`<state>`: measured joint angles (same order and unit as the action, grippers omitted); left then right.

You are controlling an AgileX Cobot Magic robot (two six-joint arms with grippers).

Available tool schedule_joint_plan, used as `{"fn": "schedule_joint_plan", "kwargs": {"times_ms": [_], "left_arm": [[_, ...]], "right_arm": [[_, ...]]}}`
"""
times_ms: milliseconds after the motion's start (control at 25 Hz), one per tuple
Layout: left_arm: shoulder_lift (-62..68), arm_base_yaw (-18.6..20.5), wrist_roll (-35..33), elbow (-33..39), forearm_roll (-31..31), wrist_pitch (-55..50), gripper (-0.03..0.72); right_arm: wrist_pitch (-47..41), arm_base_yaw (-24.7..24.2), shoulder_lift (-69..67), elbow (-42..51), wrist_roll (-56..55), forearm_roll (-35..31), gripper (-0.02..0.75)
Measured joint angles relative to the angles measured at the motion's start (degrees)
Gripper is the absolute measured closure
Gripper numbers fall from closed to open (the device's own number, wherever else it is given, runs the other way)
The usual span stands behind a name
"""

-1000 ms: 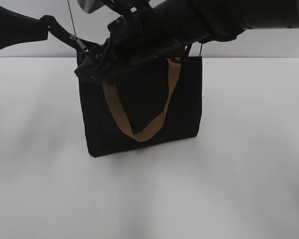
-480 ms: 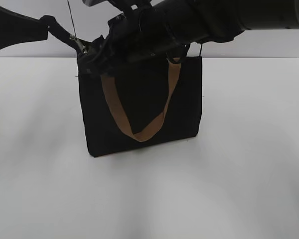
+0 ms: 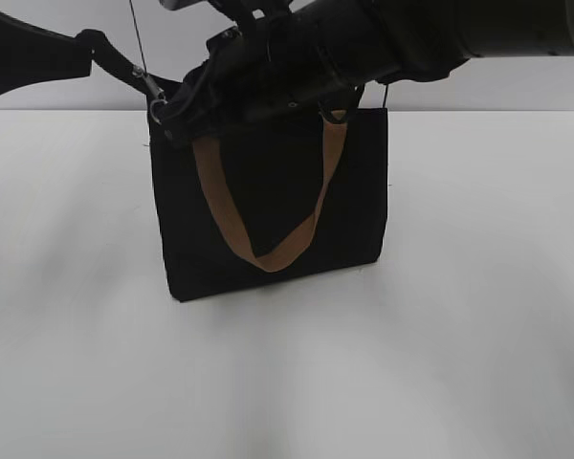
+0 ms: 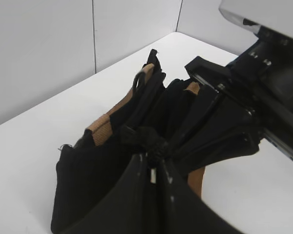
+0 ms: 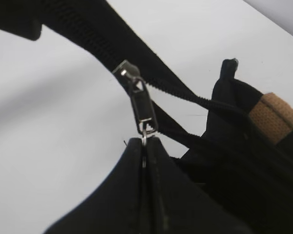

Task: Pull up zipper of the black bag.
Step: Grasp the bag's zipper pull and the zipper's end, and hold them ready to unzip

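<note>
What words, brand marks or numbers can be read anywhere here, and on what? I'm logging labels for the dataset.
None can be read in any view.
Bag: plain black fabric with no print or tag showing.
Handle: plain tan webbing.
Zipper pull: bare silver metal, no legible stamp.
Right gripper, its jaws shut on the zipper pull: no marking shows.

Bare white counter (image 3: 287, 382) fills the lower half and both sides of the exterior frame, open for a hand to pass. The squarish black fabric bag (image 3: 268, 206) stands at centre; across its top the upper frame is crowded by two black arms.
</note>
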<state>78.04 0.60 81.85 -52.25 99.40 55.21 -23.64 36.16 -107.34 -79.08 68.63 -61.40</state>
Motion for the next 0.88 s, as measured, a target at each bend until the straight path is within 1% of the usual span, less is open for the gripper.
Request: {"fn": "schedule_joint_plan", "kwargs": {"times_ms": [240,440,640,760,880], "left_arm": [[0.0,0.0,0.0,0.0,0.0,-1.61,0.672],[0.0,0.0,0.0,0.0,0.0,-1.83,0.672],[0.0,0.0,0.0,0.0,0.26,-2.35,0.672],[0.0,0.0,0.0,0.0,0.34,-2.65,0.672],[0.0,0.0,0.0,0.0,0.36,-3.13,0.672]], "right_arm": [[-0.4,0.0,1.32,0.0,-0.62,0.95,0.752],[-0.44,-0.75,1.93,-0.06,-6.4,6.4,0.752],[-0.8,-2.97,1.98,-0.1,-14.42,13.21,0.752],[-1.08,-4.28,1.98,-0.1,-17.55,15.35,0.752],[-1.69,-5.12,1.98,-0.1,-18.98,16.02,0.752]]}}
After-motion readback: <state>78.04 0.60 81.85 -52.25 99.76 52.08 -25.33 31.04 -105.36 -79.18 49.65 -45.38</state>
